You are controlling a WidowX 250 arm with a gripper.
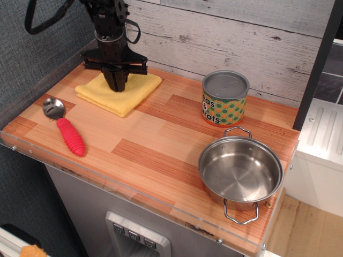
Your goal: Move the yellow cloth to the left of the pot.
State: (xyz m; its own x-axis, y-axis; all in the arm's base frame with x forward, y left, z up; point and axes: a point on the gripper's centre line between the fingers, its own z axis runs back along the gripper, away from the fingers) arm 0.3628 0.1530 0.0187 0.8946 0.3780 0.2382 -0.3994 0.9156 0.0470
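observation.image is the only view here, looking down at a wooden counter (161, 139) from the front. The gripper (117, 85) is pointing straight down onto the yellow cloth (120, 92), tips pressed into the middle of it, and the fingers look pinched together on the fabric, so I'd say it's closed on the cloth. The cloth is folded, lying flat at the back left of the counter, sitting like a diamond with one corner pointing toward the front. Just in front of it, near the left edge, there's a spoon (64, 128) with a red ribbed handle and a metal bowl, lying at an angle, close to the cloth but not touching it. The pot (240, 171) is way over at the front right corner, well apart from the cloth, upright, shiny inside, one wire handle facing the back and one facing the front edge. Behind the pot, near the back wall, a tin can (225, 98) with a green and orange dotted label stands upright, just beside the pot's rear handle but apart from it.
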